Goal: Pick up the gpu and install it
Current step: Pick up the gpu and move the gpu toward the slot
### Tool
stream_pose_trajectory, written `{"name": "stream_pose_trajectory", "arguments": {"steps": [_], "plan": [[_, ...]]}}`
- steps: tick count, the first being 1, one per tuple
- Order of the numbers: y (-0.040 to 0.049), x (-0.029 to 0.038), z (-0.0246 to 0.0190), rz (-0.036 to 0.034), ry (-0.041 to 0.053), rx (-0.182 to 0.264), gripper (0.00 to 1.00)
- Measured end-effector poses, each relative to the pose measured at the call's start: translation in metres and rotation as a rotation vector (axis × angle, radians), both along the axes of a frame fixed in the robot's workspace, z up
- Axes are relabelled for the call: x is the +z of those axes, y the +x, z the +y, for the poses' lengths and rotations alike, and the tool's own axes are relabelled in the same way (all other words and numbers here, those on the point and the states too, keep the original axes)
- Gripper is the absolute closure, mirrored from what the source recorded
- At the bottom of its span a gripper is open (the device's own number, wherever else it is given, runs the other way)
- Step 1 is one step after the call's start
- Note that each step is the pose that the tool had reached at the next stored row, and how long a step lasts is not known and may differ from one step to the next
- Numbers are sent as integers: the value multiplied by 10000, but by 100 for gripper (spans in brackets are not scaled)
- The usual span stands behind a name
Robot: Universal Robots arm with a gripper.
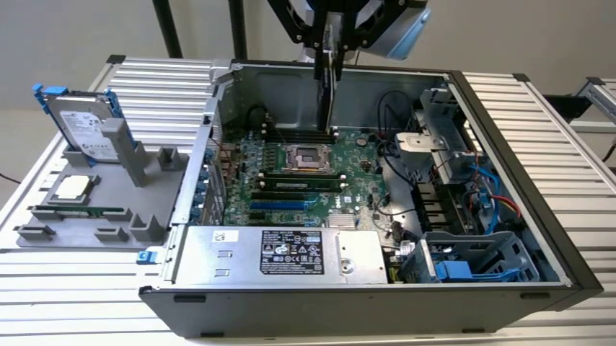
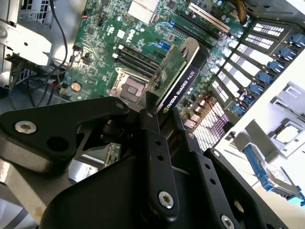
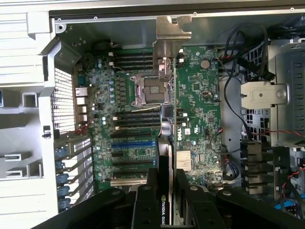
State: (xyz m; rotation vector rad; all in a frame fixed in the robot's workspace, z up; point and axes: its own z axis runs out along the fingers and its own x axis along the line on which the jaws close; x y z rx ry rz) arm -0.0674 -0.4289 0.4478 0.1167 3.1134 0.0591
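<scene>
Gpu (image 2: 178, 76) clamped at one end between the narrowed fingers of the gripper (image 3: 167, 180) and suspended inside the open case (image 1: 337, 313), above the motherboard (image 1: 366, 180) and apparently clear of it. The silver bracket (image 3: 171, 36) is carried at the end farthest from the fingers. For sound seating, the contact edge is judged best squared to a blue slot (image 1: 279, 205), with the bracket turned toward the perforated rear wall (image 3: 63, 102) and tilt avoided. The board is green, flat and matte; the shroud is black, glossy and rounded at its end.
</scene>
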Motion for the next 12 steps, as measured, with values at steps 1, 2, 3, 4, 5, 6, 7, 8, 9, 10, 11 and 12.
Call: {"name": "stream_pose_trajectory", "arguments": {"steps": [1,2,3,4,5,6,7,8,9,10,11,12], "plan": [[1,0,0,0,-1,0,100],[1,0,0,0,-1,0,100],[2,0,0,0,0,0,100],[7,0,0,0,0,0,100],[12,0,0,0,0,0,100],[13,0,0,0,0,0,100],[13,0,0,0,0,0,100],[14,0,0,0,0,0,100],[15,0,0,0,0,0,100],[15,0,0,0,0,0,100],[16,0,0,0,0,0,100],[16,0,0,0,0,0,100]]}}
